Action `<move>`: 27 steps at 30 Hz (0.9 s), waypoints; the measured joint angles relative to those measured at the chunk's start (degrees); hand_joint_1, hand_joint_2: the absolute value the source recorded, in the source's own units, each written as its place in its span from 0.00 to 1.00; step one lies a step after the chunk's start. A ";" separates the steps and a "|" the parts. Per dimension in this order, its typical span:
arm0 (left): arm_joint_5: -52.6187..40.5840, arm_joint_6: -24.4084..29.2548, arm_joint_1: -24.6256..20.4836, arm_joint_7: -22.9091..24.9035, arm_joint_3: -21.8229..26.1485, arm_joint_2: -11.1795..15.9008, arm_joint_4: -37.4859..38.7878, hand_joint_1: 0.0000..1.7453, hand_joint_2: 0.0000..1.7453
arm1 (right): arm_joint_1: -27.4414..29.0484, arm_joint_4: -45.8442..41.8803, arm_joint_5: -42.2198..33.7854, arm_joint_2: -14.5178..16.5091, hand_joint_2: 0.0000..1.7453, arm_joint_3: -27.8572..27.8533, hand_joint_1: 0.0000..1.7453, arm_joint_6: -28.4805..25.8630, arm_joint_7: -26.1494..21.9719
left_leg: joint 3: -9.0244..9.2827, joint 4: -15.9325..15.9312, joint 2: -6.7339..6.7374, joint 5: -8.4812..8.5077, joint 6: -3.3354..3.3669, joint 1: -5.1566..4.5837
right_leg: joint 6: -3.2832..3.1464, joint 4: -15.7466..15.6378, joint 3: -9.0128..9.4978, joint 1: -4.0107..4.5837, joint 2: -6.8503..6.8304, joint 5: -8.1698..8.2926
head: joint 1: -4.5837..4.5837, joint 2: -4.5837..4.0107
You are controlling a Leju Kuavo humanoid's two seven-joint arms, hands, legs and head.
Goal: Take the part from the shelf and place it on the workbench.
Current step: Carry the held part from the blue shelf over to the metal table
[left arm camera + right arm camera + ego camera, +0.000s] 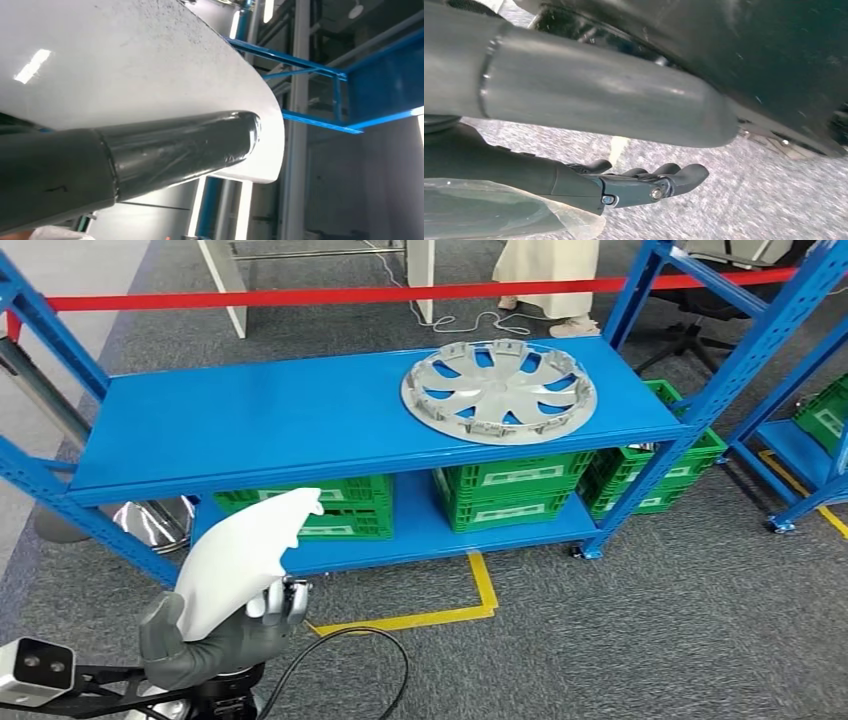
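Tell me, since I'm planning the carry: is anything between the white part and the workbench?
Cannot tell: the left hand holds the white part before the blue shelf, but no workbench appears in these views.

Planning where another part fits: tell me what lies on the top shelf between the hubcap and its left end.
Nothing: in the head view the blue shelf top is bare left of the silver hubcap.

You are looking at a left robot hand (215, 640) in matte grey with a black cable looping from its wrist; the right robot hand (644, 182) is showing dark fingers fastened with small silver screws.
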 joint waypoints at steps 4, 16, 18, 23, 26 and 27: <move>0.07 -0.28 -0.22 0.01 -0.50 0.14 0.27 1.00 0.00 | -0.06 0.00 -0.34 0.00 0.00 0.00 0.00 -0.02 -0.14 | -3.19 0.35 0.19 2.37 0.28 -0.19 | 0.60 12.05 -2.39 -0.16 0.06 -6.18 | 0.13 0.00; 0.70 -0.67 -1.40 0.02 -1.39 0.61 1.14 1.00 0.00 | -0.68 0.00 -0.84 0.04 0.00 -0.06 0.00 -0.25 -0.22 | -9.18 8.05 -0.01 -1.32 -2.74 -0.15 | -2.66 -6.22 8.36 -0.07 -0.26 -0.08 | -0.18 0.01; 0.63 -0.52 -1.44 0.02 -1.39 0.75 1.28 1.00 0.00 | -0.67 0.00 -0.85 0.04 0.00 -0.07 0.00 -0.25 -0.23 | -10.04 15.15 -0.04 -5.88 -3.05 -0.09 | -2.87 -6.08 7.05 0.08 -0.32 1.21 | -0.45 0.00; -0.80 1.13 -1.53 0.01 -1.45 1.14 1.50 1.00 0.00 | -0.69 0.00 -0.85 0.06 0.00 -0.13 0.00 -0.33 -0.28 | -1.56 8.01 -0.17 -1.28 -1.98 -0.29 | -2.67 -4.48 2.89 0.53 -0.25 3.50 | -0.49 0.00; -1.31 1.42 -1.69 0.02 -1.57 1.30 1.50 1.00 0.00 | -0.69 0.00 -0.85 0.09 0.00 -0.19 0.00 -0.41 -0.34 | 2.47 0.42 -0.25 -2.02 -1.09 -0.73 | -1.82 -3.93 1.63 0.58 -0.21 4.71 | -0.46 0.00; -1.38 1.34 -1.72 0.02 -1.61 1.33 1.50 1.00 0.00 | -0.66 0.00 -0.85 0.09 0.00 -0.21 0.00 -0.42 -0.37 | 2.13 0.06 -0.24 -1.77 -0.90 -0.78 | -1.42 -3.98 1.38 0.52 -0.23 5.24 | -0.45 0.00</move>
